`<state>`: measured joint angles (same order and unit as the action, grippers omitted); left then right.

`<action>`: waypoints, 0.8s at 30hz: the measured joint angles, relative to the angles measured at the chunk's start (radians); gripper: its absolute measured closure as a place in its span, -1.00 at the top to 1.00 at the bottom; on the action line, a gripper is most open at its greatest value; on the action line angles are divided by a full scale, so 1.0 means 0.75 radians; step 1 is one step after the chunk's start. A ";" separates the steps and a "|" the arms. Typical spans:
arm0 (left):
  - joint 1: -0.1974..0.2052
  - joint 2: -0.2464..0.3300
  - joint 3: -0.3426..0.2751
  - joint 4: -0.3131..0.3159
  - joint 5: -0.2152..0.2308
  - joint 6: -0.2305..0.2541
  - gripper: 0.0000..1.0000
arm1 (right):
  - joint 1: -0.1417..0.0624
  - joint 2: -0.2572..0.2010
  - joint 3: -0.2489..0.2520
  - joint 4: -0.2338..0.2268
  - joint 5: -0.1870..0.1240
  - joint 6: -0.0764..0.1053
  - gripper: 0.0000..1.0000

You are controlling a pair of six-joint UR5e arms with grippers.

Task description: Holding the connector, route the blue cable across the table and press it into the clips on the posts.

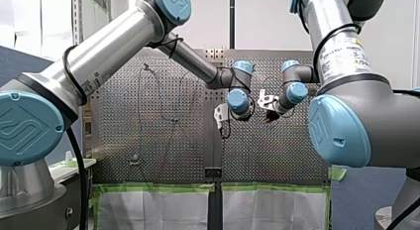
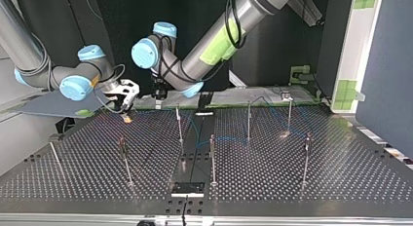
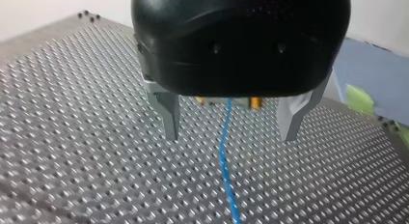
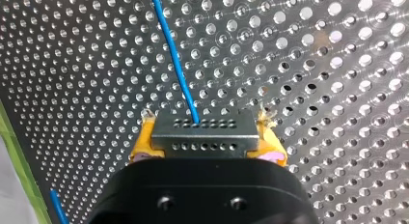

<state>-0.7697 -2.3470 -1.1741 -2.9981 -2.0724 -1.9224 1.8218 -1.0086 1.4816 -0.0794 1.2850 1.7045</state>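
Metal counter (image 2: 341, 162): grey and perforated all over. Thin posts (image 2: 212, 160) stand upright on it, well apart.

Left pincer (image 3: 230, 123): black body with bare metal fingers (image 3: 169, 115). They are spread wide and grip nothing. In the front view it hangs over the counter's middle (image 1: 221, 116), just left of the other pincer.

Cable (image 3: 225, 159): blue and thin. In the left wrist view it passes through the gap between the spread fingers and touches neither. In the right wrist view it leaves the connector's far face and runs on ahead over the holes (image 4: 173, 60). In the top view a faint blue line lies among the middle posts (image 2: 229, 138). Whether it sits in any clip, cannot tell.

Connector (image 4: 203, 137): small grey block with two rows of tiny holes. It is held level between the yellow pads (image 4: 144, 142), the cable end pointing away from the wrist.

Right pincer (image 4: 205, 123): clenched on the connector, one pad at each end. In the front view it is just right of the left pincer (image 1: 270, 113). In the top view it is low over the counter's far edge, at the left (image 2: 124, 97).
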 joint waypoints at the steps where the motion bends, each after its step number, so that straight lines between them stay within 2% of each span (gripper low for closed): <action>1: 0.000 -0.013 0.013 -0.005 -0.011 -0.004 1.00 | 0.001 0.000 0.000 0.000 0.000 0.000 -1.00; 6: 0.003 -0.080 0.085 0.005 -0.059 -0.022 1.00 | 0.006 0.000 0.000 -0.002 -0.001 0.000 -1.00; 9: 0.003 -0.095 0.124 0.010 -0.076 -0.026 1.00 | 0.007 0.000 0.000 -0.003 -0.004 0.000 -1.00; 18: 0.006 -0.108 0.162 0.024 -0.080 -0.036 1.00 | 0.007 0.000 0.000 -0.006 -0.022 0.002 -1.00; 24: 0.006 -0.164 0.208 0.003 -0.081 -0.044 1.00 | 0.009 0.000 0.000 -0.007 -0.025 0.002 -1.00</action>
<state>-0.7650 -2.4698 -1.0178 -2.9960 -2.1335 -1.9553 1.8282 -1.0088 1.4814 -0.0846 1.2664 1.7063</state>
